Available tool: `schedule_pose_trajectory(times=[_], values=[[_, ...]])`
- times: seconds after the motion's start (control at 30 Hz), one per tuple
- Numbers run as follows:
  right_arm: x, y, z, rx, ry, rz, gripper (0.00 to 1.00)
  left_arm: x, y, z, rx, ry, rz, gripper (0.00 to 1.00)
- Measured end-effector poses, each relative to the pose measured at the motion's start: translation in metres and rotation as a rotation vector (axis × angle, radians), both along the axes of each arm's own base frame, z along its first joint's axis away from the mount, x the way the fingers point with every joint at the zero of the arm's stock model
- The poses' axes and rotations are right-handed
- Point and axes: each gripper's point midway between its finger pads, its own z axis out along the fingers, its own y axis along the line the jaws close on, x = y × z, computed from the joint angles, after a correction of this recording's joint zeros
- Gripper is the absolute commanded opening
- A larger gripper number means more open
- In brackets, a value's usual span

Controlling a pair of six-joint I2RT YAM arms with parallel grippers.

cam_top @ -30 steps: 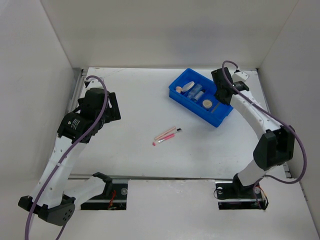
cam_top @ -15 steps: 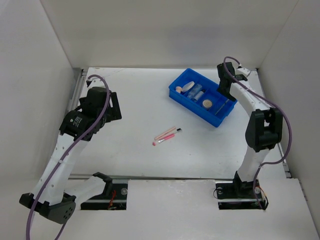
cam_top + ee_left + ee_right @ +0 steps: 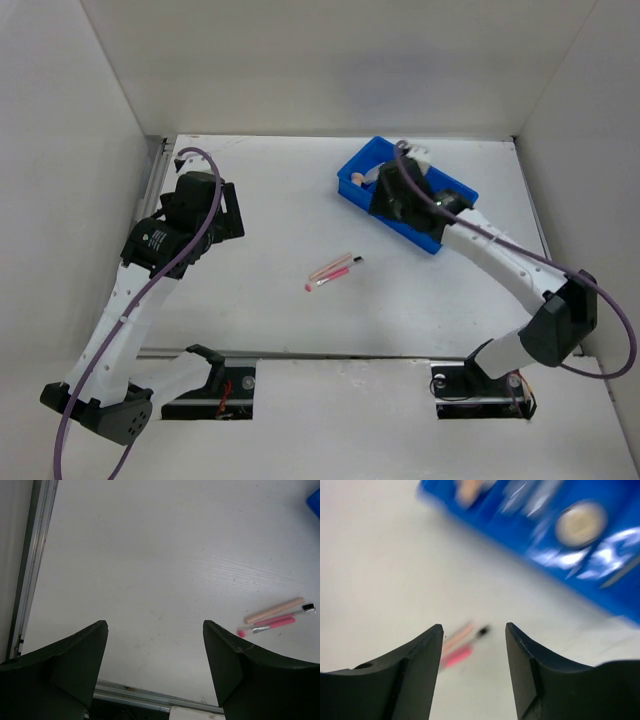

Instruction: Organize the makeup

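Observation:
A pale pink stick (image 3: 329, 266) and a thin pencil (image 3: 340, 272) with a pink handle and dark tip lie side by side mid-table. They also show in the left wrist view, the stick (image 3: 274, 610) above the pencil (image 3: 272, 624). In the blurred right wrist view the stick (image 3: 457, 636) and pencil (image 3: 456, 656) lie just ahead of the fingers. The blue bin (image 3: 440, 237) holds the beige puff (image 3: 358, 180), the clear vials (image 3: 530, 495) and the round compact (image 3: 581, 524). My right gripper (image 3: 385, 200) is open and empty above the bin's near-left side. My left gripper (image 3: 225, 212) is open and empty at the left.
White walls enclose the table on three sides. A metal rail (image 3: 30, 570) runs along the left edge. The right arm's forearm (image 3: 490, 250) stretches across the table's right half and covers part of the bin.
My right gripper has swung from the bin's far right end to above its near-left side, now facing the stick and pencil. The left arm has barely moved.

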Motion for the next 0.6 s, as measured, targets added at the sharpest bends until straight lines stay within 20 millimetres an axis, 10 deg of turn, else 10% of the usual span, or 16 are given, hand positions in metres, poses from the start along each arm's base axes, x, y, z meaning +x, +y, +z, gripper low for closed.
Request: schedule_pose_trajectory(times=[0.17,0.33,0.6], values=[[-0.076,0.108,-0.061,0.112,0.219,0.249,0.59,0.0,0.001,0.0,0.005,-0.002,0.006,0.74],[-0.105,0.119,-0.126,0.238,0.474,0.109,0.56,0.0,0.004,0.002,0.013,-0.009,0.016,0.74],[-0.109,0.14,-0.162,0.36,0.614,0.0,0.43,-0.009,0.009,0.008,0.009,-0.03,0.021,0.74]])
